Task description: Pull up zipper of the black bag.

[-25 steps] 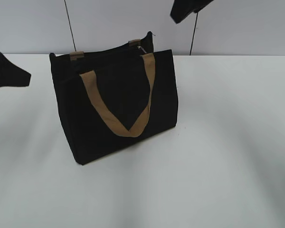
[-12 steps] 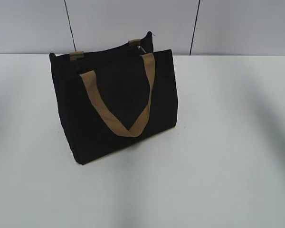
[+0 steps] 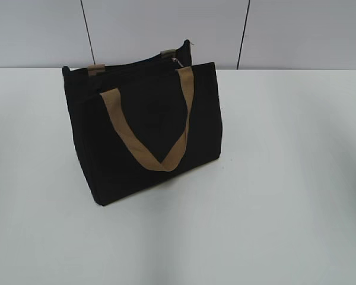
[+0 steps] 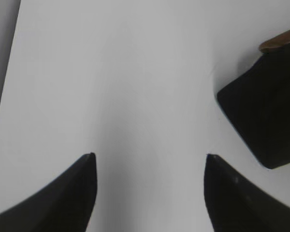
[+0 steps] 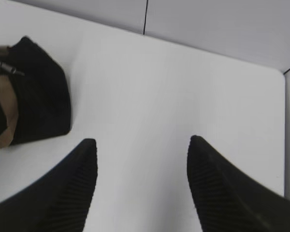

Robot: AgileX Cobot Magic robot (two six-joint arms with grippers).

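Observation:
The black bag [image 3: 145, 133] stands upright on the white table [image 3: 285, 178], left of centre in the exterior view, with a tan strap handle [image 3: 148, 142] hanging down its front. The zipper runs along its top rim, with a small silvery pull tab [image 3: 177, 61] at the right rear end. Neither gripper shows in the exterior view. My left gripper [image 4: 149, 157] is open and empty over bare table, with a corner of the bag [image 4: 263, 116] to its right. My right gripper [image 5: 141, 141] is open and empty, with the bag's end [image 5: 31, 94] and the pull tab [image 5: 2, 66] to its left.
A grey panelled wall [image 3: 166, 29] rises behind the table's far edge. In the right wrist view the table's far right corner [image 5: 280, 77] is in sight. In the left wrist view the table's left edge [image 4: 9, 63] shows.
One second ago both black grippers showed at the left edge and top right of the exterior view. They have since moved out of that view. The bag has not moved.

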